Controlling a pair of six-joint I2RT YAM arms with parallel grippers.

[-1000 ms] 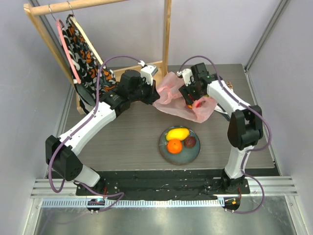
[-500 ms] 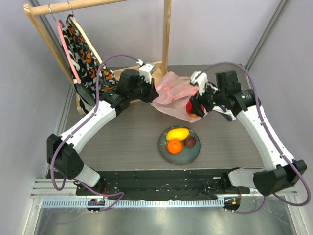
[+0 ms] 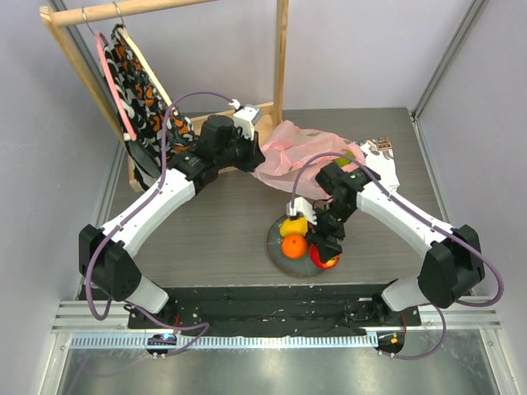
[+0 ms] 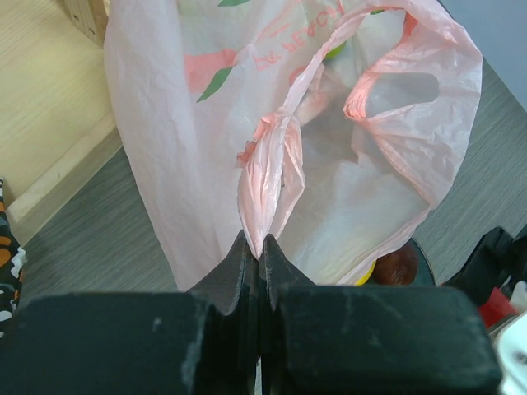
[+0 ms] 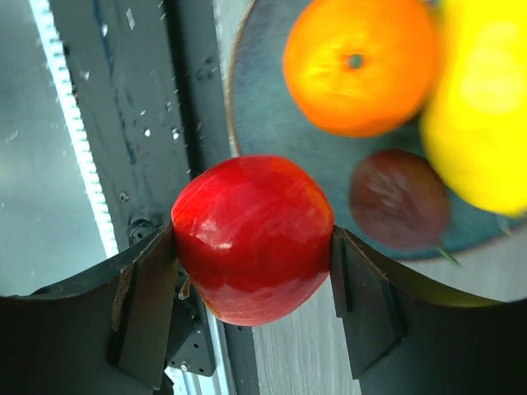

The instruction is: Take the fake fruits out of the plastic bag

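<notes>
Red apple (image 5: pixel 251 239) could roll off the plate (image 3: pixel 278 262) if released here, because it hangs over the near rim and not the centre. It sits squarely between the right gripper's (image 3: pixel 324 247) jaws, clamped on both sides. The left gripper (image 4: pixel 258 251) is pinched tight on the bag (image 4: pixel 165 123) handle, beyond the plate.

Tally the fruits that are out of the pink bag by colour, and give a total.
yellow mango: 1
orange: 1
dark purple fruit: 1
red apple, held in the right gripper over the plate's edge: 1
Total: 4
</notes>
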